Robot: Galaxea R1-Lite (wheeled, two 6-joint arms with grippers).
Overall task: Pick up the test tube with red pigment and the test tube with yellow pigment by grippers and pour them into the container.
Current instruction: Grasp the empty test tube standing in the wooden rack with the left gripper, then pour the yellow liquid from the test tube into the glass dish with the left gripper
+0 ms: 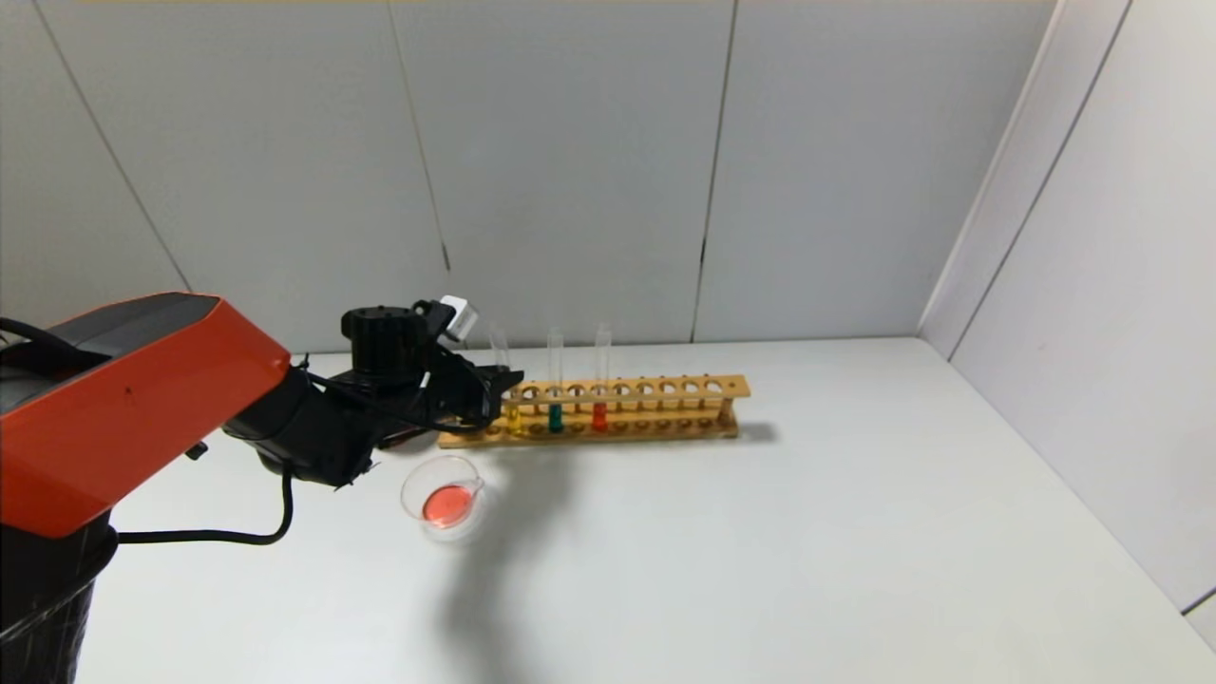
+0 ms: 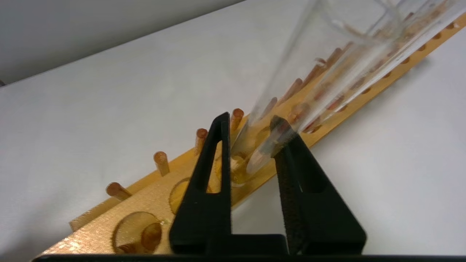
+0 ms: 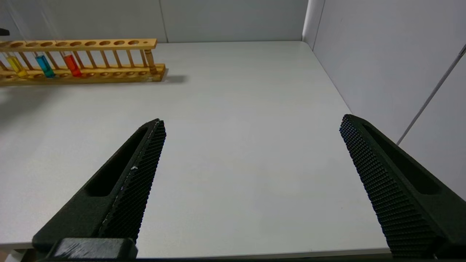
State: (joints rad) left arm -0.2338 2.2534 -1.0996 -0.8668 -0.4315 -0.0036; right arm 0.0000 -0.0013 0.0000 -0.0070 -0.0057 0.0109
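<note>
Rack [image 1: 608, 410] pale varnished wood, grainy. Tubes and container [image 1: 443, 497] clear glossy glass. Right claw [image 3: 251, 182] matt black plastic, knurled pads. Surface [image 1: 760, 551] smooth matt white.

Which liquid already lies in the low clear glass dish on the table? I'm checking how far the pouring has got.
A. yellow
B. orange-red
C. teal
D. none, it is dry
B: the head view shows a coral orange-red pool in the low clear glass dish, while the slim clear glass tube with yellow liquid stands in the wooden rack, the left hand at it.
</note>
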